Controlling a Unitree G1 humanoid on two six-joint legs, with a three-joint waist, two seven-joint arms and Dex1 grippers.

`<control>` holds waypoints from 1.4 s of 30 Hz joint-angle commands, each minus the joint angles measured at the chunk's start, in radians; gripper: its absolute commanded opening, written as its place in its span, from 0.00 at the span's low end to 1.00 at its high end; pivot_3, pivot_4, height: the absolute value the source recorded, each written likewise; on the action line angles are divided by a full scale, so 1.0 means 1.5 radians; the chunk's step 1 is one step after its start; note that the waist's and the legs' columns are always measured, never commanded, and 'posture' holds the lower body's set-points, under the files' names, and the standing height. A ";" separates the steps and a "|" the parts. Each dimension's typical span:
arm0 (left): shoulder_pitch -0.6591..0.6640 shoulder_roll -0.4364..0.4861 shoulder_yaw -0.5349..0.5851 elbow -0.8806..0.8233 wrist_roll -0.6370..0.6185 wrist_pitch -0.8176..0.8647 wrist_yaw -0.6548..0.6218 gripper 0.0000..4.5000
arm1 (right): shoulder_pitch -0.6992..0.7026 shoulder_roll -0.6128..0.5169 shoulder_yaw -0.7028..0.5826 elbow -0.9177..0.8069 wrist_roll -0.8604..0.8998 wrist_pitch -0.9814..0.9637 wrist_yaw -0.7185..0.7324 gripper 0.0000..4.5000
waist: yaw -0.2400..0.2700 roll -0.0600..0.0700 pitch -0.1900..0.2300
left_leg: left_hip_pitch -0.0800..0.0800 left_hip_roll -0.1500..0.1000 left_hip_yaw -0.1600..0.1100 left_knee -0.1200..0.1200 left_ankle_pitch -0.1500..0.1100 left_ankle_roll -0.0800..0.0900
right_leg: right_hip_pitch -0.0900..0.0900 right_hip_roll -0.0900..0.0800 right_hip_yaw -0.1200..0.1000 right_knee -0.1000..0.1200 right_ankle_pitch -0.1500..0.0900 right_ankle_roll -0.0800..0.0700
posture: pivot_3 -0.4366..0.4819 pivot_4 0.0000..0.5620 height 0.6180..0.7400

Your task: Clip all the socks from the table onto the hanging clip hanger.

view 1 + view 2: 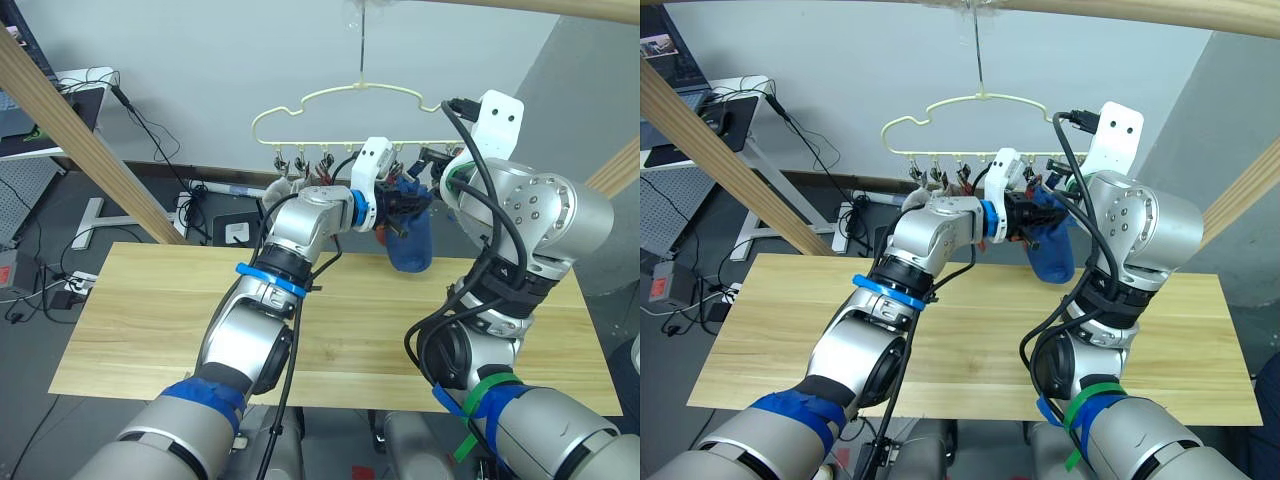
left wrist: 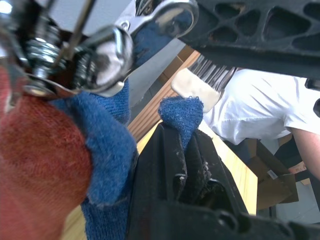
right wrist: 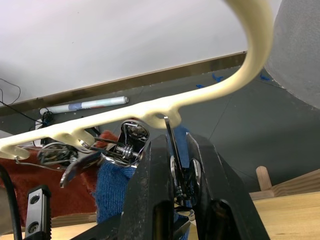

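blue sock [image 1: 411, 248]: hangs below the right end of the clip hanger, long axis running down toward the counter, clear of the wood; its top edge is raised to the clip row

left end effector [image 1: 392, 214]: fingers pressed together, pinching the blue sock's upper edge; in the left wrist view a tuft of blue fabric sticks out between them

metal clip [image 3: 182, 175]: last clip at the hanger's right end, directly above the sock's held edge, sitting between the right fingers

right end effector [image 3: 176, 172]: pinching that clip from both sides; I judge it is squeezing the clip's handles

clip hanger [image 1: 330, 100]: hangs by its hook from the pole above

neighbours: a rust red sock [image 2: 37, 150] already hangs just beside

turning relation: the sock edge lies just under the clip mouth; the left arm is nearer to lift it in

counter [image 1: 150, 320]: below both arms
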 commanded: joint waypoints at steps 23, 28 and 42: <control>-0.059 -0.050 0.069 0.018 -0.034 -0.015 0.022 0.04 | -0.009 0.028 -0.001 -0.030 -0.001 0.005 -0.004 0.03 | -0.003 0.000 0.000 | 0.000 0.000 0.000 0.000 0.000 0.000 | 0.000 0.000 0.000 0.000 0.000 0.000 | 0.40 0.54 1.00; -0.066 -0.058 0.081 0.016 -0.045 -0.005 0.022 0.04 | -0.007 0.032 -0.003 -0.031 -0.001 0.005 -0.004 0.03 | -0.004 0.001 0.000 | 0.000 0.000 0.000 0.000 0.000 0.000 | 0.000 0.000 0.000 -0.001 0.000 0.000 | 0.40 0.54 1.00; -0.061 -0.061 0.080 0.005 -0.048 0.007 0.018 0.03 | 0.002 0.039 -0.002 -0.030 0.003 0.005 0.000 0.90 | -0.005 0.001 0.001 | 0.000 0.000 0.000 -0.001 0.000 0.000 | 0.000 0.000 0.000 -0.002 0.000 0.000 | 0.40 0.55 1.00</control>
